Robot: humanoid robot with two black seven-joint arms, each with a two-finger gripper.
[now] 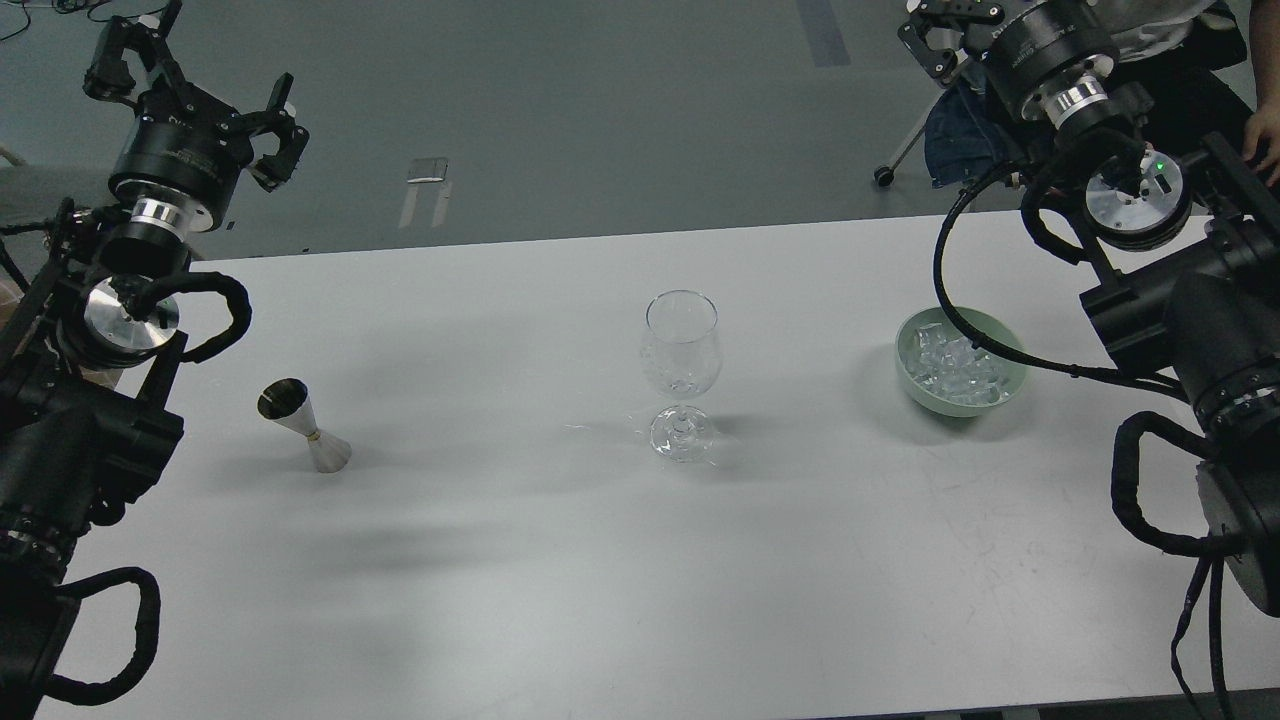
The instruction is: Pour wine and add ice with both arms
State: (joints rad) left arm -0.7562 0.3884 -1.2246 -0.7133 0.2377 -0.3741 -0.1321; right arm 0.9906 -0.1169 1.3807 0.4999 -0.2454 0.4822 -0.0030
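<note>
Both arms are filling the near corners, left gripper (215, 95) & right gripper (945, 40) hanging past the far edge, well apart from everything. Left jaws are spread, holding nothing; right jaws – can't tell. Worktop (560, 600) is carrying a green bowl (1008, 378) w/ ice (957, 362) nr the right edge, stemmed glass (681, 372) mid, steel jigger (303, 424) nr the left edge. Wine isn't showing. Ice probably slippery, light: scoop, don't pinch. Jigger stiff: grip at waist.

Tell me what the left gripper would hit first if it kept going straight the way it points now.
Nothing, as far as I can tell: the left gripper points up and away past the table's far edge toward bare floor, though depth is unclear.
</note>
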